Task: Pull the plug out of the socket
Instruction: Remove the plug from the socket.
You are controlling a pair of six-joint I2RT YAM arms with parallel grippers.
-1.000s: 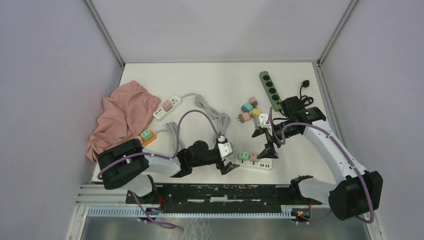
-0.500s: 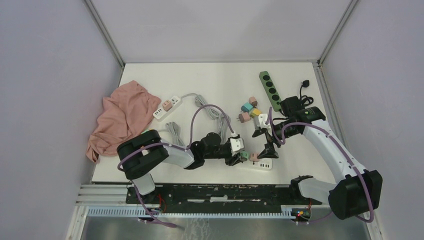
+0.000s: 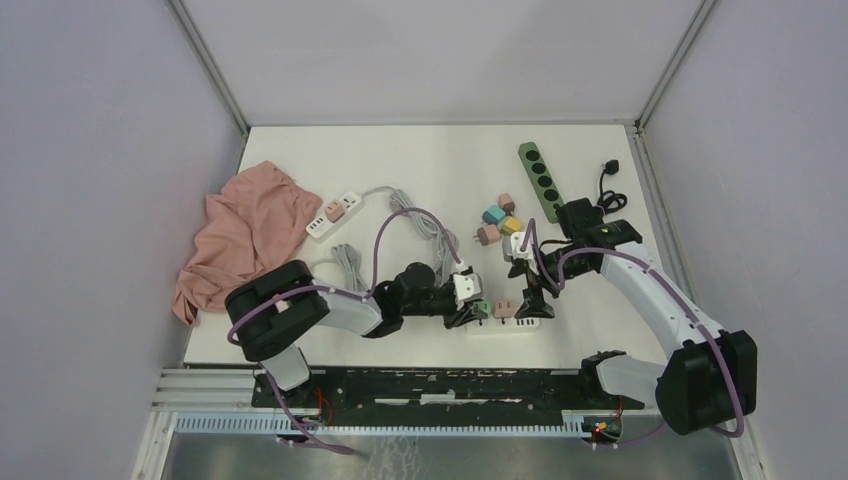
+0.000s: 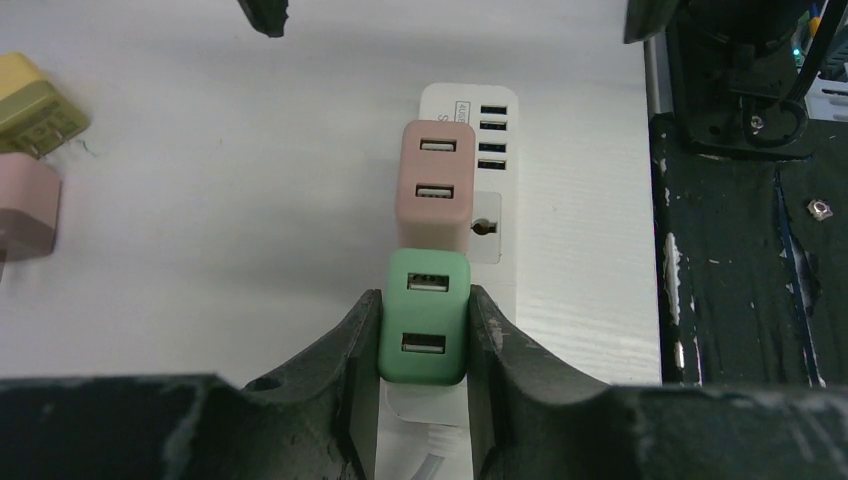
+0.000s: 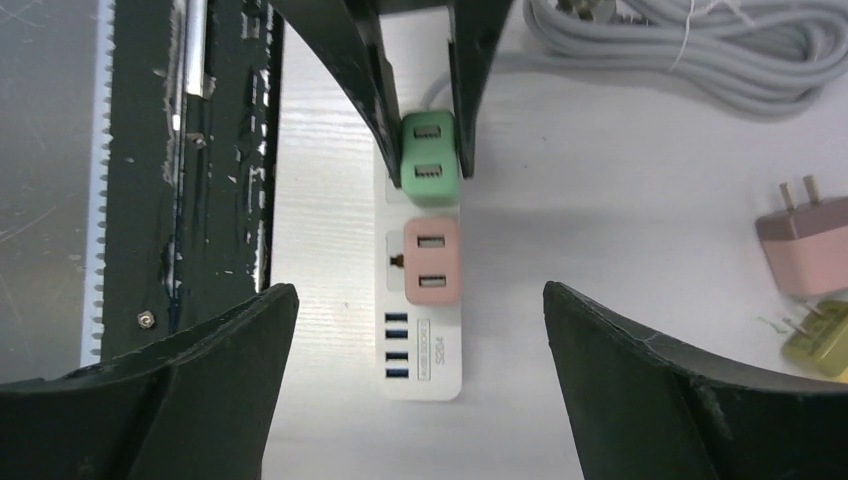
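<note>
A white socket strip (image 4: 560, 290) (image 5: 420, 345) (image 3: 520, 324) lies near the table's front edge. A green plug (image 4: 424, 315) (image 5: 430, 170) (image 3: 482, 310) and a pink plug (image 4: 435, 185) (image 5: 432, 260) (image 3: 505, 309) sit in it side by side. My left gripper (image 4: 424, 330) (image 3: 474, 311) is shut on the green plug, one finger (image 4: 355, 340) pressed against each side. My right gripper (image 5: 420, 300) (image 3: 532, 300) hangs open above the strip's USB end, wide apart and touching nothing.
Loose plugs (image 3: 498, 222) lie beside a dark green power strip (image 3: 540, 181) at the back right. A second white strip (image 3: 333, 217) with a coiled grey cable (image 3: 425, 222) sits mid-left, next to a pink cloth (image 3: 245, 235). The black rail (image 3: 440, 385) borders the front.
My left gripper moved right to the socket strip and shut on the green plug. The right gripper shifted slightly and stays open.
</note>
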